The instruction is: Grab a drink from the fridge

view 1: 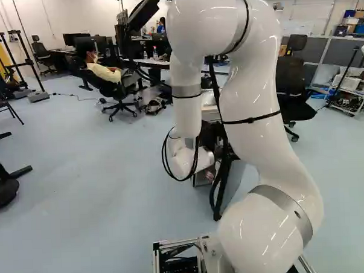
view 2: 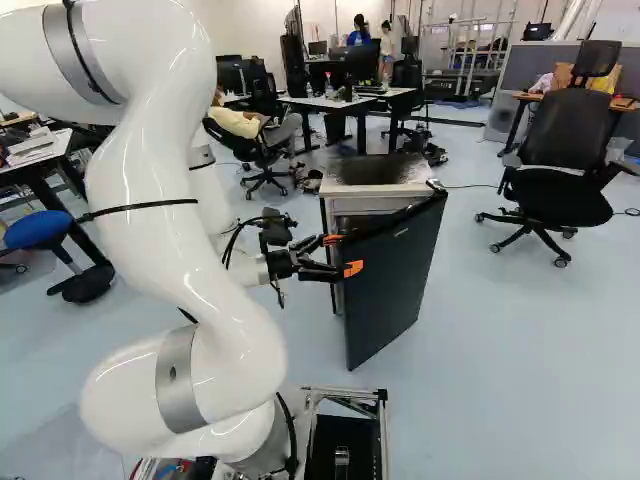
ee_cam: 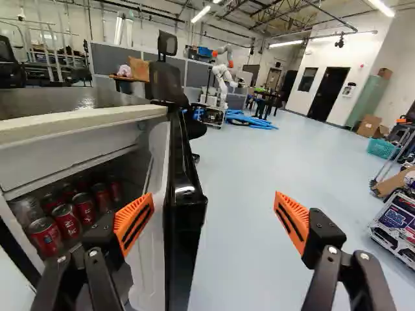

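The hand [ee_cam: 211, 214] is wide open and has hold of nothing. The black door [ee_cam: 183, 223] of the fridge [ee_cam: 84, 122] stands between its fingers, with one finger on the inner side, close to the door, and the other well out on the outer side.

The drinks are red cans [ee_cam: 83, 208] inside the fridge. They stand up in a bunch, low down, and the nearest can [ee_cam: 45, 236] is by the side edge of the opening that is away from the door.

A can should be small and quite heavy if full, and hard to squash by a soft grip, though a strong pinch could dent its thin wall. It may be cold, wet and slippery. The best place to hold it looks like the middle of its round side, one finger on each side. The other cans sit close, so the fingers may bump them.

The cans look like shiny metal, round, with flat silver tops. The door is flat, black and shiny outside and smooth white inside. The fridge is a box, with a dark top and a thick, pale front edge. The orange pads [ee_cam: 134, 223] are wedges with ridges, and look rubbery.
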{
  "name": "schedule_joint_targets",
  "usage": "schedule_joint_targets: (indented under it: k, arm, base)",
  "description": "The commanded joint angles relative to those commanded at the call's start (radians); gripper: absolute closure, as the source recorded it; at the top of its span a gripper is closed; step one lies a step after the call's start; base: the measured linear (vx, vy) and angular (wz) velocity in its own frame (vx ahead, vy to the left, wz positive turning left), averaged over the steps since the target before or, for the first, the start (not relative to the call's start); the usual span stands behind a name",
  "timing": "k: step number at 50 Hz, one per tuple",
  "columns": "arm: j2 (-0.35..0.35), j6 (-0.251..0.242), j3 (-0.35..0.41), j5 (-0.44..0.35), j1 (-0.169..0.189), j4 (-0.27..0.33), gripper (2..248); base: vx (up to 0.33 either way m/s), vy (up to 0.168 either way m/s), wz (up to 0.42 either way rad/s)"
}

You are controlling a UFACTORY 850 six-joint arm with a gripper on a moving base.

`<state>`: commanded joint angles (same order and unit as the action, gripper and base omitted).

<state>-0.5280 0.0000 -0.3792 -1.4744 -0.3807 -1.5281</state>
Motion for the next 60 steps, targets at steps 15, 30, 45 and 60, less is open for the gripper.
schedule_joint_targets:
  k: [15,30,45,60]
  arm:
    - [0.001,0.0,0.004,0.0,0.036,-0.024,3]
    - [0.002,0.0,0.009,0.0,0.073,-0.048,3]
    - [0.003,0.0,0.012,0.0,0.113,-0.072,3]
    - [0.003,0.0,0.011,0.0,0.157,-0.096,3]
  base:
    - [0.0,0.0,0.0]
    - [0.0,0.0,0.0]
    - [0.0,0.0,0.0]
    - [0.0,0.0,0.0]
